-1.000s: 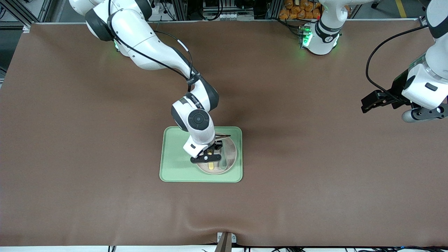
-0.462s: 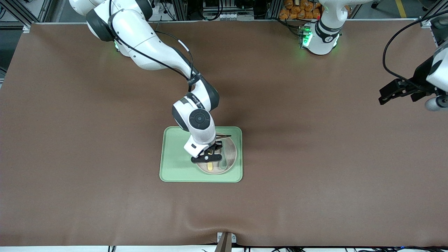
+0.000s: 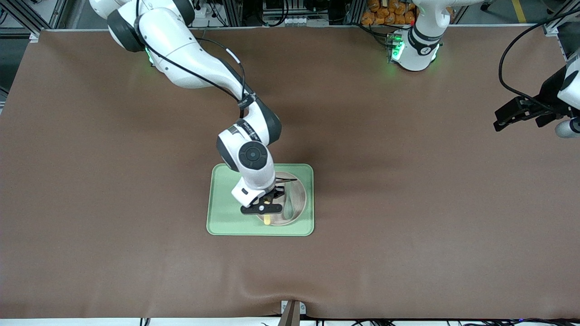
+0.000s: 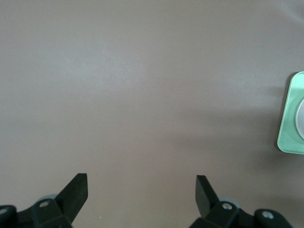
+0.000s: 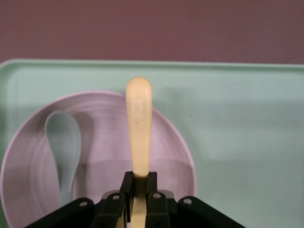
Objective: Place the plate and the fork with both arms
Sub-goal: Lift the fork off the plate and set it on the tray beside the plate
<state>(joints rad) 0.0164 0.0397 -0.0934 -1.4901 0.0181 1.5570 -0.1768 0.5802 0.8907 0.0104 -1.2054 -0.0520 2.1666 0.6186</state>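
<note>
The brown table (image 3: pixel 408 217) lies bare all round the green tray (image 3: pixel 224 213). On the tray, toward the left arm's end, sits the plate (image 3: pixel 297 199). Over the plate the right end effector (image 3: pixel 268 199) pinches the fork (image 5: pixel 138 128); its wrist view and the front view show a spoon (image 5: pixel 63 142) on the plate. The left end effector (image 4: pixel 141 190) hangs wide apart over bare table, well away from the tray.

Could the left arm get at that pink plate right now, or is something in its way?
Probably not cleanly. The left gripper hangs open over bare table at its own end, well away from the plate. The right gripper is over the plate, shut on the fork, and a spoon lies in it.
</note>
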